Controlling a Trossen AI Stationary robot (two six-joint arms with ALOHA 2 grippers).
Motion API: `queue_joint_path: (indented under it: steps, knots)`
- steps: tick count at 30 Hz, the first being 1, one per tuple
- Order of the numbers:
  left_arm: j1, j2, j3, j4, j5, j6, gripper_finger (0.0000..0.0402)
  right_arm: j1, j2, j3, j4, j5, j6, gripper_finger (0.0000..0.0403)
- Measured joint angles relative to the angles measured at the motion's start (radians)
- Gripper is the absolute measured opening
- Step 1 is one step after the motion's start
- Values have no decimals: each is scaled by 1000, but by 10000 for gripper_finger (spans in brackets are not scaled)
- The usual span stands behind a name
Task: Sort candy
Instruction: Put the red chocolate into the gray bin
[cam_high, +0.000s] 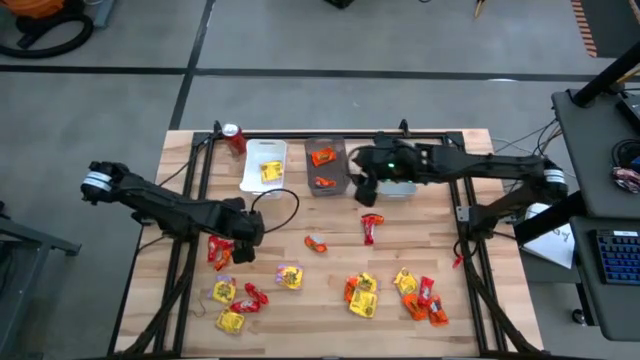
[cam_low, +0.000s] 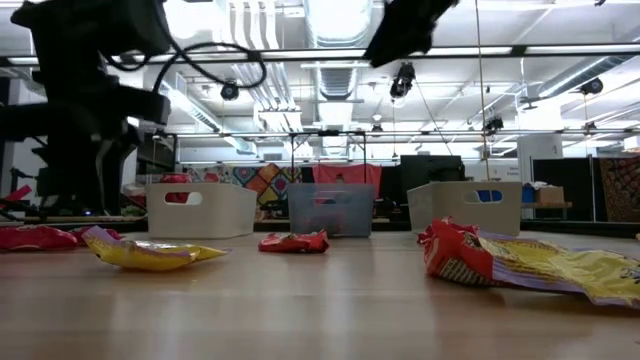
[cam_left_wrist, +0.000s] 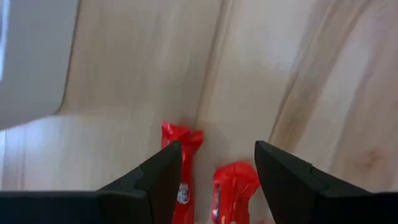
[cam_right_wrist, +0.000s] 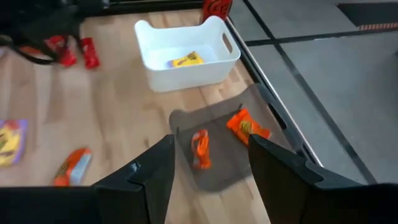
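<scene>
- Nearest the low camera, a yellow-and-red candy packet (cam_low: 530, 262) lies crumpled on the table's front edge, with a yellow packet (cam_low: 150, 252) farther back on the other side.
- The table (cam_high: 330, 215) is pale wooden planking on a black frame. It stands on grey concrete floor, and the low view looks past it into a large workshop with ceiling ducts and lights.
- The left gripper (cam_left_wrist: 217, 165) hangs low over two red packets (cam_high: 221, 251) near the table's left edge, its fingers about half open and holding nothing. One red packet (cam_left_wrist: 231, 193) shows between the fingers, the other (cam_left_wrist: 181, 163) partly behind one finger.
- The right gripper (cam_right_wrist: 208, 160) is above the grey bin (cam_high: 327, 165), fingers about half open and empty. Two orange packets (cam_right_wrist: 200, 149) lie in that bin below it.
- Three bins stand in a row along the far edge. The white bin (cam_high: 264, 164) on the left holds one yellow packet (cam_high: 271, 172), and a second white bin (cam_low: 466, 206) is mostly hidden under the right arm in the high view.
- A red soda can (cam_high: 234, 137) stands at the white bin's far left corner.
- Loose candy (cam_high: 362, 294) in yellow, orange and red is scattered over the near half of the table, with a red packet (cam_high: 371, 228) and a small orange one (cam_high: 316, 243) nearer the middle.
- A black cable (cam_high: 278, 205) loops across the boards just beside the left gripper.
</scene>
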Motion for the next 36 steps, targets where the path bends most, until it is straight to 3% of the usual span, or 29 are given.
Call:
queue_joint_path:
  steps: [7, 12, 21, 27, 36]
  knots:
    - [0, 85, 0, -3, -35, -1, 186, 73, -95, -20, -53, 0, 65, 194]
    - [1, 155, 0, -9, -113, -18, 186, 113, -92, -21, -48, 0, 74, 194]
    - [2, 253, 5, -6, -125, -53, 167, 146, -66, -22, -46, 1, 91, 194]
    - [2, 255, 3, 7, -118, -56, 125, 158, -62, -22, -47, 0, 94, 194]
    - [4, 242, 1, 17, -114, -53, 15, 176, -62, -22, -47, 0, 99, 194]
